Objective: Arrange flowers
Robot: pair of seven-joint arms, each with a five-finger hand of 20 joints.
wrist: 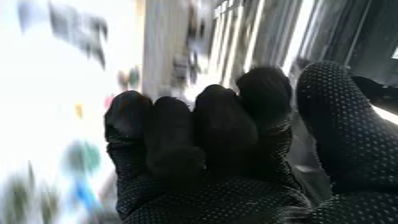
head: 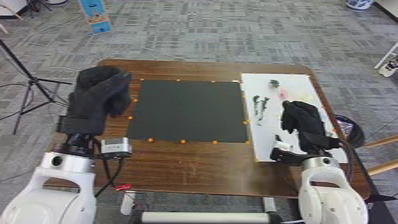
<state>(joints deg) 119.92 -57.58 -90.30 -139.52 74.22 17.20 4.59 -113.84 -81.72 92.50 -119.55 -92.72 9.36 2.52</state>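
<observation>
Reading the brown table (head: pixel 191 172) as a clock, with twelve at its far edge, I have my right hand (head: pixel 300 117) at about three o'clock, above the white board (head: pixel 258 131). That hand is only partly open, its fingers relaxed and upright in my right wrist view, with the thumb (wrist: pixel 333 100) standing apart from them. My left hand (head: pixel 99 92) is at ten o'clock, over the table's side; whether it is wide or narrow, I cannot tell. The flowers are on the white board: dark stems (head: pixel 262 117) at about two o'clock, just beside my right hand, and, farther off between one and two, a pink bloom (head: pixel 283 93) near a small grey-green piece (head: pixel 274 83). By my right wrist, near four o'clock, there is a small pale thing (head: pixel 282 145) I can't make out. My right wrist view also has a blurred green patch (wrist: pixel 82 157) and a blue streak (wrist: pixel 86 192) against the bright white, too smeared for me to name. The dark mat (head: pixel 187 111) lies toward eleven o'clock, beside the board, with small orange pieces (head: pixel 183 141) around its edges.
</observation>
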